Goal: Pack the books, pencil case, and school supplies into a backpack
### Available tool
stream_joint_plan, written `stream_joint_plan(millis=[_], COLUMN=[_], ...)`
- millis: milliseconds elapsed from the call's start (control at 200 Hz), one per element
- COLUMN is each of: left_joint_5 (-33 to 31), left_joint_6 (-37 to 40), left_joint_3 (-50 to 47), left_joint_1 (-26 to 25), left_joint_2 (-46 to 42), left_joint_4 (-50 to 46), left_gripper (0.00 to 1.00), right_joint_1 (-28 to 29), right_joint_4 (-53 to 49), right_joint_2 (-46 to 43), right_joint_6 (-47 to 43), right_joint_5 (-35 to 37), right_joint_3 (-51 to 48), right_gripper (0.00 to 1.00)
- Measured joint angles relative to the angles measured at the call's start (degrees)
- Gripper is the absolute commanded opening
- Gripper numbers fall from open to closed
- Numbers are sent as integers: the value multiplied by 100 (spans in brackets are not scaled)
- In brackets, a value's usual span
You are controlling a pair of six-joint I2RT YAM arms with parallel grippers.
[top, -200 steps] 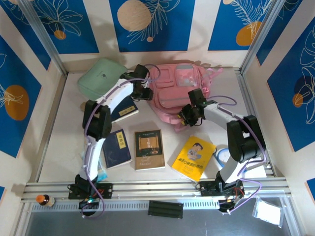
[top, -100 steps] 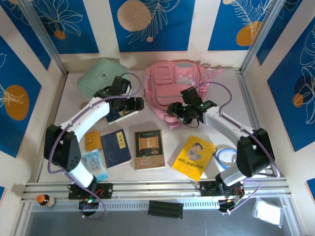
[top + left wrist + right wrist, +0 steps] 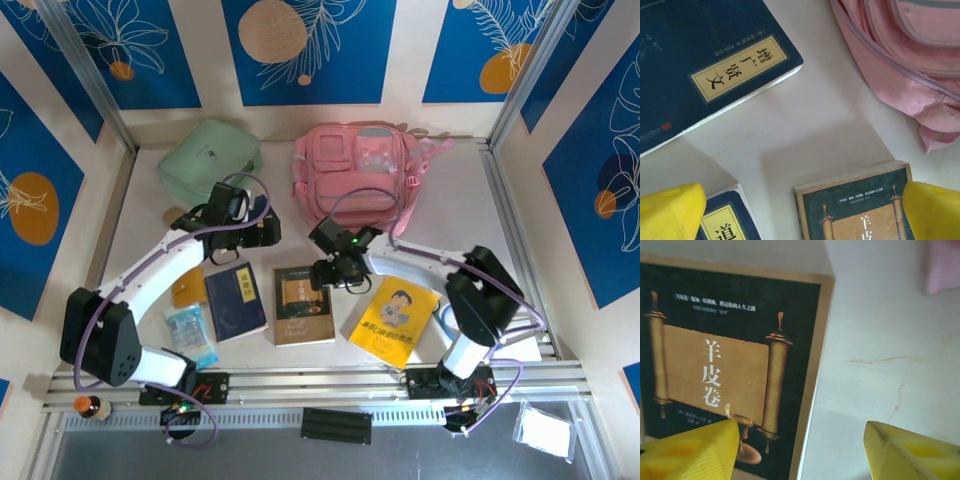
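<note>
The pink backpack (image 3: 355, 175) lies at the back of the table, its edge also at the upper right (image 3: 900, 60) of the left wrist view. Three books lie in a row nearer me: navy (image 3: 235, 300), brown (image 3: 303, 305) and yellow (image 3: 395, 318). Another navy book (image 3: 715, 70) lies under my left arm. The tan pencil case (image 3: 188, 285) sits left of the row. My left gripper (image 3: 266, 232) (image 3: 802, 215) hangs open over bare table between the books. My right gripper (image 3: 325, 272) (image 3: 800, 452) is open above the brown book's (image 3: 730, 355) right edge, empty.
A mint-green square case (image 3: 210, 155) lies at the back left. A pale blue packet (image 3: 190, 335) sits near the front left, and a blue-rimmed roll (image 3: 447, 318) peeks out by the right arm. Patterned walls close in three sides.
Both arms have drawn back from the backpack toward the row of books. Both sets of jaws have opened wider.
</note>
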Motion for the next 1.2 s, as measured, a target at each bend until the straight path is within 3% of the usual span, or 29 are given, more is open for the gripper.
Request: stream_joint_plan(millis=[425,605,875,1200], left_joint_5=[28,494,1228,1687], left_joint_6=[79,24,-623,-1692], left_joint_3=[-20,-208,-863,-1550], left_joint_1=[57,66,33,-190], left_joint_2=[-11,2,120,367], left_joint_4=[42,262,551,1217], left_gripper=[100,100,84,64], right_joint_1=[-210,-516,-872,-964], right_joint_4=[-201,-205,306,844], right_joint_2=[1355,1659,1547,1200], right_joint_6=[-216,9,271,282], right_joint_5=[22,15,-385,-809], right_joint_3=[1058,1484,1209,586], right_gripper=[58,56,47,41])
